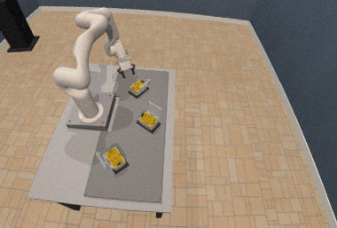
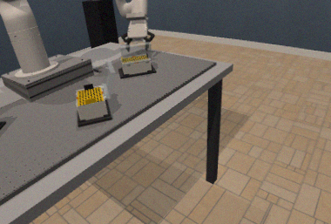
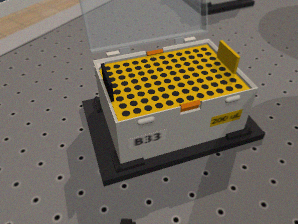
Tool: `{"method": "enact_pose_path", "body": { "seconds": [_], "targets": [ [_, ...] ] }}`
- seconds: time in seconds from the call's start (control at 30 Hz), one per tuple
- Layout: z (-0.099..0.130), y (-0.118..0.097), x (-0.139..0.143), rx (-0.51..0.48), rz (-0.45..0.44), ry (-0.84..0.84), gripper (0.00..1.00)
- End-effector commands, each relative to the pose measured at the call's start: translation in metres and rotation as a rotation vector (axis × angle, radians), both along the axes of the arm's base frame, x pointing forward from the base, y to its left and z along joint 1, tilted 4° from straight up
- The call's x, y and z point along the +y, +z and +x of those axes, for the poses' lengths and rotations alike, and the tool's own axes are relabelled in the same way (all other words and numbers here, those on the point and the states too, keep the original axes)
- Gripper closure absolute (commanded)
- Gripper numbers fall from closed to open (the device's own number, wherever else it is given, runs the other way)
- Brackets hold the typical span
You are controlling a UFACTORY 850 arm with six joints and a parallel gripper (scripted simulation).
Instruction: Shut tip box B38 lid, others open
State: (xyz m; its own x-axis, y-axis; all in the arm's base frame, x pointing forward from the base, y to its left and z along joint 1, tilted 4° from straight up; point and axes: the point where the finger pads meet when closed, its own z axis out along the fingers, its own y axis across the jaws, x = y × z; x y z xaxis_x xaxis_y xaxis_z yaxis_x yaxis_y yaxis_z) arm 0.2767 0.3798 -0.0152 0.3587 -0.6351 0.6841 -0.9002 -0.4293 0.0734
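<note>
My gripper [image 1: 126,73] [image 2: 138,40] is open and empty. It hangs just above and beside the far tip box [image 1: 138,86] [image 2: 136,63] [image 3: 170,95]. In the wrist view this box's white sticker [image 3: 147,139] reads B33. Its clear lid [image 3: 145,22] stands open and upright behind the yellow tip rack. The box sits flat on its black holder plate [image 3: 175,162]. The middle tip box [image 1: 148,119] [image 2: 91,101] and the near tip box [image 1: 114,157] also have their lids open. Their stickers cannot be read.
The boxes stand on a dark perforated mat [image 1: 133,183] [image 3: 45,190] on the grey table [image 1: 49,174] [image 2: 174,88]. The arm's base plate [image 1: 89,118] [image 2: 48,75] is beside the mat. A black pedestal [image 1: 15,23] [image 2: 100,20] stands on the floor beyond the table.
</note>
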Motion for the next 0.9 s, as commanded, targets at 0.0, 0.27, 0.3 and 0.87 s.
{"method": "enact_pose_path", "body": {
  "seconds": [0.0, 0.27, 0.3, 0.87],
  "targets": [
    [0.0, -0.014, 0.002, -0.002, 0.003, 0.0, 0.0],
    [-0.001, -0.029, 0.002, -0.002, 0.003, 0.0, 0.0],
    [-0.001, -0.029, 0.002, -0.002, 0.003, 0.0, 0.0],
    [-0.001, -0.029, 0.002, -0.002, 0.003, 0.0, 0.0]
  ]
}}
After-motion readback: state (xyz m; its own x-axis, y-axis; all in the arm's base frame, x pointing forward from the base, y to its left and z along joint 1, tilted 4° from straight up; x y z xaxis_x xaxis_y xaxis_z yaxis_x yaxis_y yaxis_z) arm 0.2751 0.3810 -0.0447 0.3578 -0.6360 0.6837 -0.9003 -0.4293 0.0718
